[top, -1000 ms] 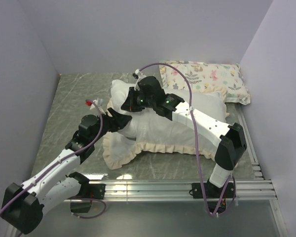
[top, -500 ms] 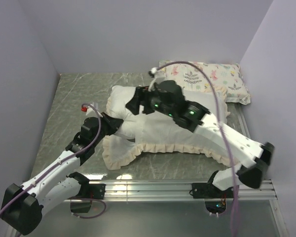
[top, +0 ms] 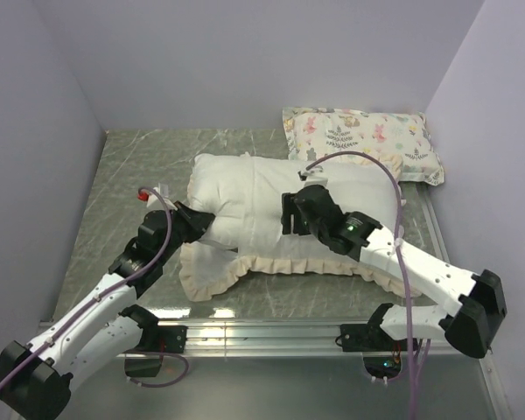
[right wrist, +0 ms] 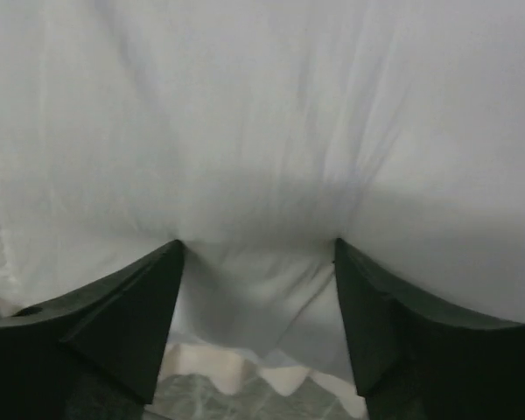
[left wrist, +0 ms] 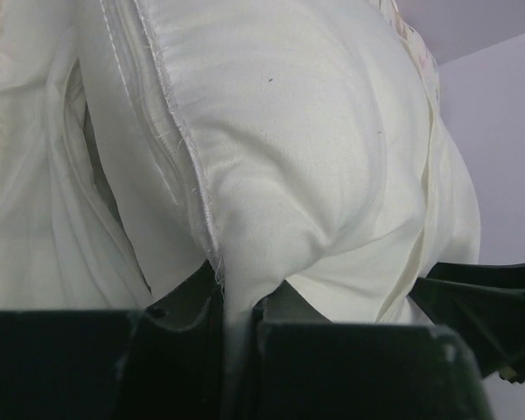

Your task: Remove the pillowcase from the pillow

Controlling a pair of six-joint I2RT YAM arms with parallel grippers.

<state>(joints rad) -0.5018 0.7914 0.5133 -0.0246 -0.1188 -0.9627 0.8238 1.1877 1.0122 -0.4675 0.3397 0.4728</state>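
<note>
The right gripper (top: 289, 213) has let go and drawn back from the upper left of the pillow (top: 232, 179) to the middle of the frame, and its jaws now stand apart. Its elbow has swung to the lower right corner. The left gripper (top: 203, 224), open before, has pinched the pillowcase (top: 245, 264) at centre left. The pillow's bunched upper-left corner now lies flat.

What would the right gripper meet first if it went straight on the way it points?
The white fabric just ahead of the right gripper, whose jaws stand open, and seemingly very close. Which layer of the bedding that fabric is, I cannot tell.
</note>
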